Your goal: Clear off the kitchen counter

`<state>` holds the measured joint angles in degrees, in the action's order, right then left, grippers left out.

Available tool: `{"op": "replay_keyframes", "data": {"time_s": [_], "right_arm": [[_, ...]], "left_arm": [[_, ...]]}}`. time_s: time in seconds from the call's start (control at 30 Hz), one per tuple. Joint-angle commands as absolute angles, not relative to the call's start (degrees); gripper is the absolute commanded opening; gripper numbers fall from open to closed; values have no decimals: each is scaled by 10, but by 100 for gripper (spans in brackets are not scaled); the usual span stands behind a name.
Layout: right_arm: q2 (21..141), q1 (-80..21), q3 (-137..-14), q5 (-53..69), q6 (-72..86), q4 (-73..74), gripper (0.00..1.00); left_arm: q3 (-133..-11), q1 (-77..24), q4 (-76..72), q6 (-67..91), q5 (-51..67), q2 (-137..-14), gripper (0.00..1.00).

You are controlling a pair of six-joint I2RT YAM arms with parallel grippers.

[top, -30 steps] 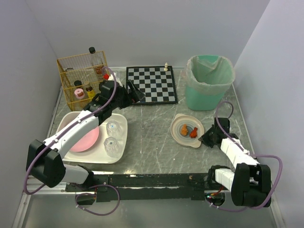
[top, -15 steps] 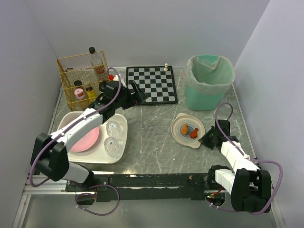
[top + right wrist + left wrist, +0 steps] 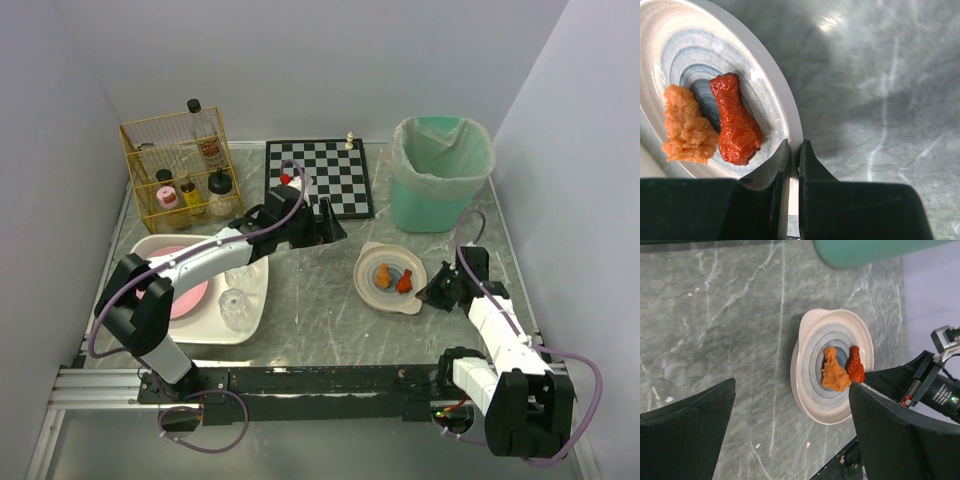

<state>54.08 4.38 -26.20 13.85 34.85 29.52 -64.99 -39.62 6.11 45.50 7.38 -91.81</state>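
- Table (image 3: 310,310): grey marble-patterned top with whitish veins. It spans the whole floor of the walled enclosure and carries every item listed below. The arm bases are fixed along its near edge.
- Left arm (image 3: 200,258): reaches from the near left corner over the white tub to the middle of the table. Its jaws hang just in front of the chessboard's near edge. They are spread wide and hold nothing. In the left wrist view the two dark fingers (image 3: 685,440) frame the plate below them without touching it.
- Right arm (image 3: 490,320): reaches inward from the near right corner. Its jaws are pinched together on the near right rim of the plate. In the right wrist view the rim passes between the two fingertips.
- Plate (image 3: 391,290): cream with blue rings, right of the table's centre and in front of the bin. It holds an orange crumbed piece (image 3: 384,271) and, touching it, a red-brown drumstick-shaped piece (image 3: 405,282).
- Bin (image 3: 441,175): green, lined with a bag, at the far right.
- Chessboard (image 3: 320,175): black and white, far centre. One pale chess piece (image 3: 350,139) stands at its far edge.
- Wire basket (image 3: 175,135): yellow, far left, holding several bottles.
- White tub (image 3: 195,337): near left. It contains a pink dish (image 3: 190,297) and two clear glasses (image 3: 233,307).
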Motion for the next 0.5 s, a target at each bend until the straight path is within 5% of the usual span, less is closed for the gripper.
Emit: {"op": "replay_keyframes", "data": {"time_s": [0.0,0.47], "right_arm": [[505,47,-334,212,352,261,0],[480,47,-381,277,354,277,0]], "left_arm": [[-651,-403,6,453,96,-923,99],[-628,-433,-65,482,168,-959,89]]}}
